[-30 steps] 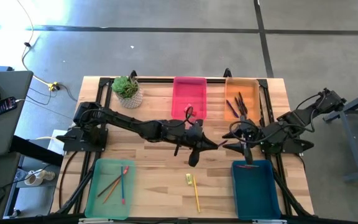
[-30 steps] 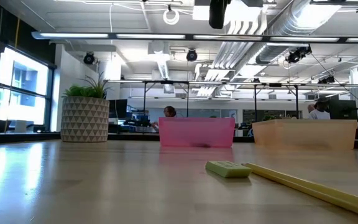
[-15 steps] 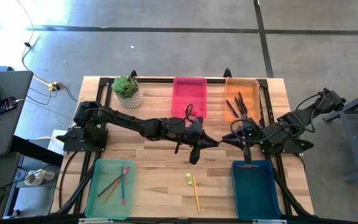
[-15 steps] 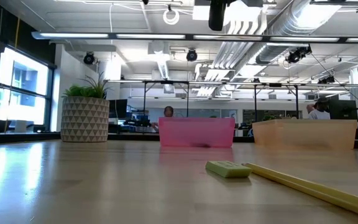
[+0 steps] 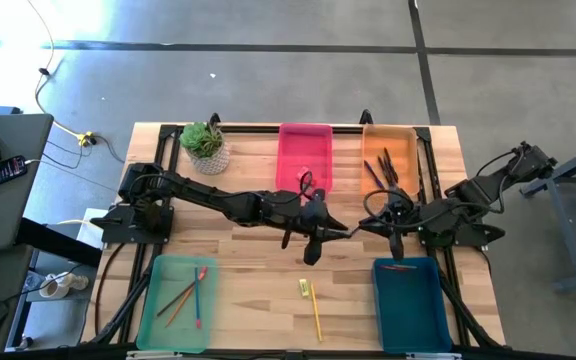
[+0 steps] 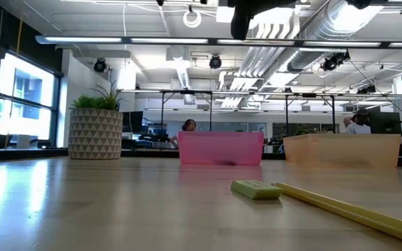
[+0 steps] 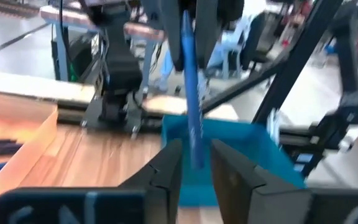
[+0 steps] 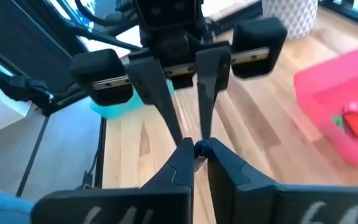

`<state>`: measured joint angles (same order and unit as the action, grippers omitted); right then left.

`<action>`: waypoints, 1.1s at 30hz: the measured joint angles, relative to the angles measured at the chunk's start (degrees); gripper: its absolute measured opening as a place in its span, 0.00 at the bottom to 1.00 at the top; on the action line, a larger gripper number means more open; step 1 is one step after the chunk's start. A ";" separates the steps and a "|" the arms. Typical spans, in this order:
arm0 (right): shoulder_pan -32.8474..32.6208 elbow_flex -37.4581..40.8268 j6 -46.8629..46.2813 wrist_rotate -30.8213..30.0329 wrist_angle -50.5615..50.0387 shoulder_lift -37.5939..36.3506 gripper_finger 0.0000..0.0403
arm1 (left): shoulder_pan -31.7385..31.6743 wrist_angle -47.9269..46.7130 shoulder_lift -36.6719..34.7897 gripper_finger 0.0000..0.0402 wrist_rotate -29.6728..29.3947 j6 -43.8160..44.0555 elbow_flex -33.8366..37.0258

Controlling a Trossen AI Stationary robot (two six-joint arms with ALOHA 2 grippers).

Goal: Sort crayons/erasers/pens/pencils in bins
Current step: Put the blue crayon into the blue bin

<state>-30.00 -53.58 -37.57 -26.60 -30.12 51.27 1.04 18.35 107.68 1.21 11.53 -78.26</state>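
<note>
I am passing a blue pen (image 7: 190,99) mid-air: right tool (image 8: 196,151) clamps it, left tool (image 7: 195,163) loosens. Next, carry it to the orange bin (image 5: 389,160).

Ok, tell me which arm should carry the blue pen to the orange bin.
Right. The right gripper has its jaws shut on the blue pen, the left gripper stands with jaws apart, and the orange bin lies on the right arm's side.
</note>
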 joint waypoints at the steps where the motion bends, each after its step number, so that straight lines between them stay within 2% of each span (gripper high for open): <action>1: 0.00 0.00 -1.13 0.37 -0.78 0.00 0.01 | 0.00 -1.26 0.00 0.20 -0.16 -0.71 0.00; 7: -0.02 0.00 -10.55 5.74 -7.81 0.10 0.02 | -0.12 -10.81 0.00 0.31 -1.73 -1.26 0.00; 16: -3.26 0.02 -23.65 16.11 -18.82 5.47 0.02 | -0.28 -22.18 0.02 0.32 -6.43 1.78 0.00; 23: -10.30 0.02 -29.89 18.10 -20.56 10.66 0.02 | -0.15 -29.57 0.02 0.32 -6.56 6.25 0.00; 33: -21.37 0.02 -43.69 19.37 -22.41 18.90 0.02 | 0.06 -43.31 0.02 0.32 -6.62 13.46 0.00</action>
<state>-51.37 -53.56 -81.26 -7.23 -52.53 70.17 1.09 -24.97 107.70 -5.41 24.98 -78.26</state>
